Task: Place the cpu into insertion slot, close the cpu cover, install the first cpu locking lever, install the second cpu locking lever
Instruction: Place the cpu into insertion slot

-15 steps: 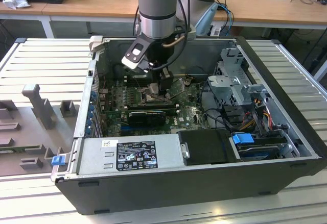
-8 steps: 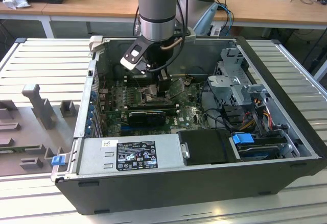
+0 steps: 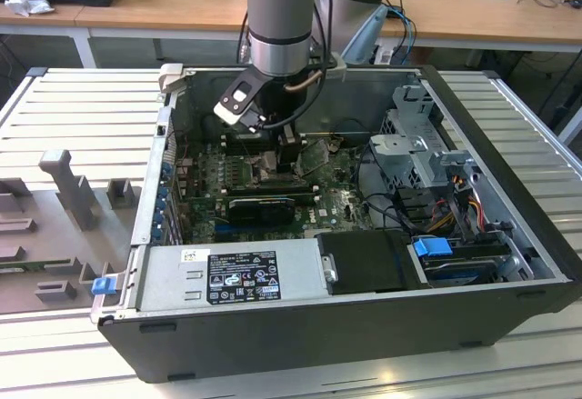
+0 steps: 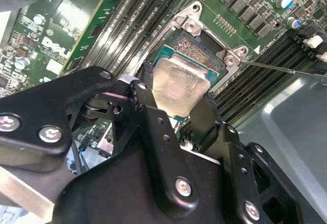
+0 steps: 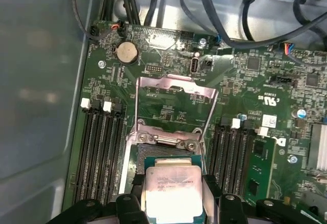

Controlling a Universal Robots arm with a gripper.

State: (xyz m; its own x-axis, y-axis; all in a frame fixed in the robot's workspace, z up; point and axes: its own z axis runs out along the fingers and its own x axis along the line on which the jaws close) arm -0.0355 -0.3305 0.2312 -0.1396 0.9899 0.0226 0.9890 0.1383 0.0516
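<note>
Claw point(image 4: 176, 99) clamped on cpu point(image 5: 172, 191), over insertion slot point(image 4: 202, 48), cpu cover point(image 5: 176, 82) raised open, memory slots point(image 5: 99, 152) flanking

wooden desks point(image 3: 136, 4) behind ribbed metal table point(image 3: 82, 108)

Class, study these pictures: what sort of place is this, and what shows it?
Probably a robotics lab or workshop: a robot arm reaches into an opened computer case on a slatted metal table, its tool gripping a chip, with wooden desks behind.
</note>
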